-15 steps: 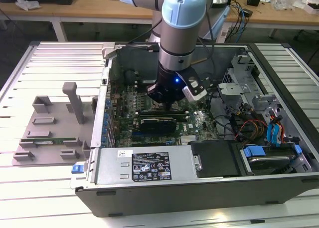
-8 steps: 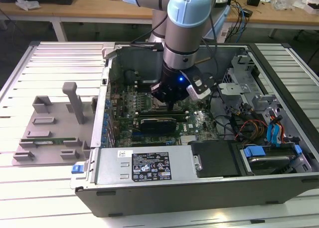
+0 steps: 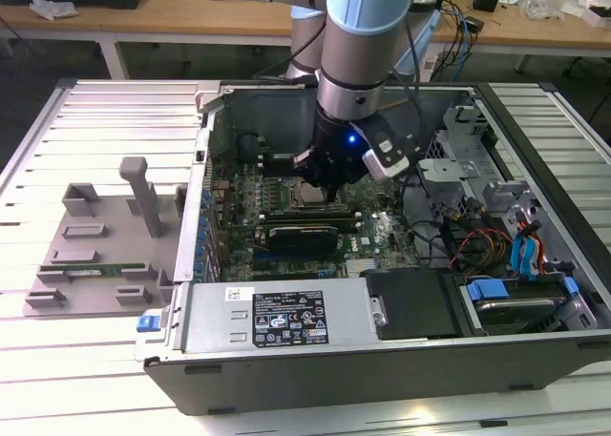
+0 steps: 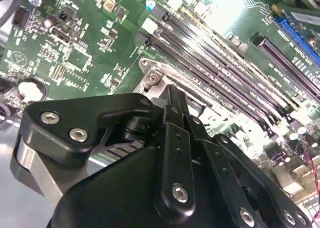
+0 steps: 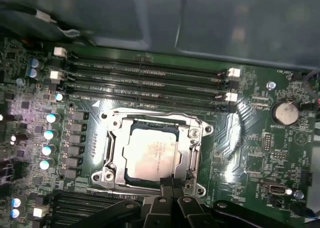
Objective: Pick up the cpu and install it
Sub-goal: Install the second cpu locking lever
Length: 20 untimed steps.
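Note:
The cpu [image 5: 150, 154], a flat square chip with a shiny silver top, lies flat inside the metal socket frame [image 5: 197, 138] on the green motherboard [image 5: 250, 153]. My gripper [image 5: 170, 182] hangs right at the socket's edge, its black fingertips close together and touching the rim of the cpu's side, with nothing held between them. In the second wrist view the gripper [image 4: 172, 101] tapers to a point over a corner of the socket frame [image 4: 152, 78]. In the exterior view the gripper [image 3: 321, 190] reaches down into the open computer case [image 3: 286, 360] above the cpu [image 3: 307, 197].
Dark memory slots [image 5: 150, 78] run beside the socket. A row of blue-topped capacitors [image 5: 49, 135] stands on its other side. Cables and drive bays [image 3: 496, 255] crowd the case at the exterior view's right. A grey fixture tray [image 3: 95, 236] holding a green memory stick [image 3: 91, 269] sits outside the case.

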Available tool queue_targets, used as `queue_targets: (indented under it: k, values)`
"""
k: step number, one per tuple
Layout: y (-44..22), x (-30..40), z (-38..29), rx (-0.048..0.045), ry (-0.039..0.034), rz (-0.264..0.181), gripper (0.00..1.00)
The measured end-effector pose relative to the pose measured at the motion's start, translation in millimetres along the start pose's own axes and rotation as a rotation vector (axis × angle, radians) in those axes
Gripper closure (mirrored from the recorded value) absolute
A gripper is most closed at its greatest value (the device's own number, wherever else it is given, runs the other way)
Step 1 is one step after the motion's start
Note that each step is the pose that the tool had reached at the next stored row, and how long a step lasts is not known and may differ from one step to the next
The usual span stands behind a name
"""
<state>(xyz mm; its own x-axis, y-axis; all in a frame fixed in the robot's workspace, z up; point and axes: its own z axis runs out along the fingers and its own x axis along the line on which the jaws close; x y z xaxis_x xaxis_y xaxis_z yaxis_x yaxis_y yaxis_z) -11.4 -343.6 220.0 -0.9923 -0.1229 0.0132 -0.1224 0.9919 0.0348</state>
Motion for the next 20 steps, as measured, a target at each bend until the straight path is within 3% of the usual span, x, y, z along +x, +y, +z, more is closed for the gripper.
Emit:
queue_targets:
  k: [3,4,7,13,20]
  values:
    - [7.7,-0.8,-9.2,0.0076,0.0010,0.000,0.89]
    - [9.4,-0.9,-15.3,0.0104,0.0013,0.000,0.89]
    - [10.8,-0.9,-25.1,0.0143,0.0018,0.000,0.89]
    - [11.9,-0.9,-34.2,0.0212,0.0026,0.000,0.89]
    - [12.4,-0.7,-45.6,0.0221,0.0027,0.000,0.89]
